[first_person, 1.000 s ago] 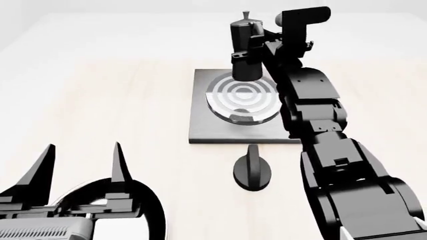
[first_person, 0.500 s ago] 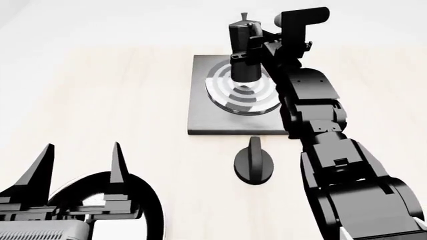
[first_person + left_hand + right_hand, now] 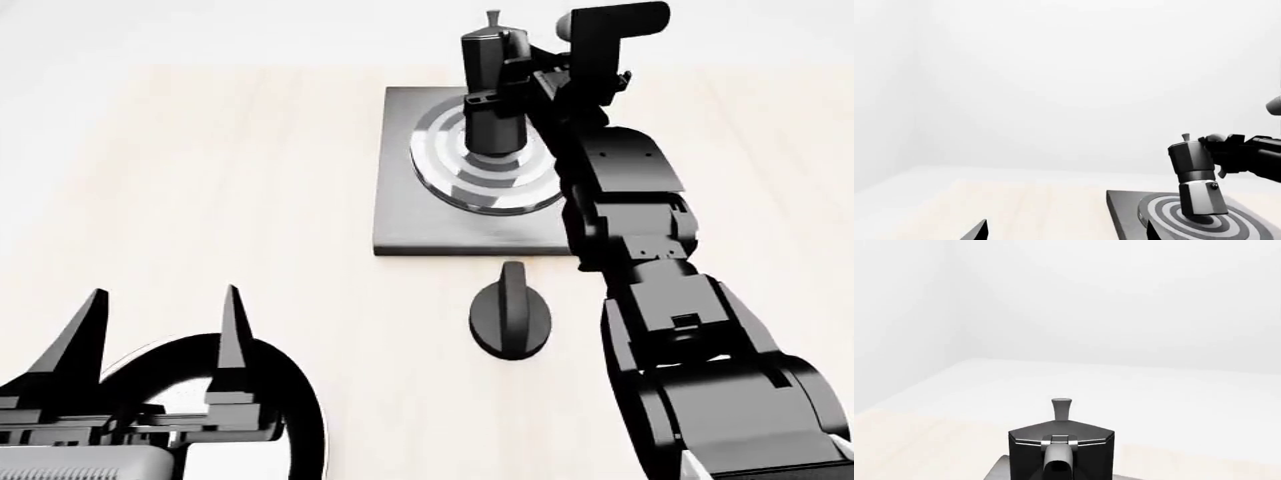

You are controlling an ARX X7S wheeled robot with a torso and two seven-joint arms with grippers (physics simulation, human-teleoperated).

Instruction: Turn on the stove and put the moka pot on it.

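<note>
Standing upright on the stove (image 3: 400, 215), moka pot (image 3: 491, 90) leans slightly.

In the head view the right arm covers the stove's (image 3: 400, 215) right edge, the right gripper (image 3: 514, 85) sits at the right side of the moka pot (image 3: 490, 95) so its jaws cannot be read, and the pot's handle is hidden. The frying pan (image 3: 300, 420) is cut by the bottom edge and partly covered by the left gripper (image 3: 158, 340). The right wrist view crops the pot's lower body; the left wrist view crops the stove.
</note>
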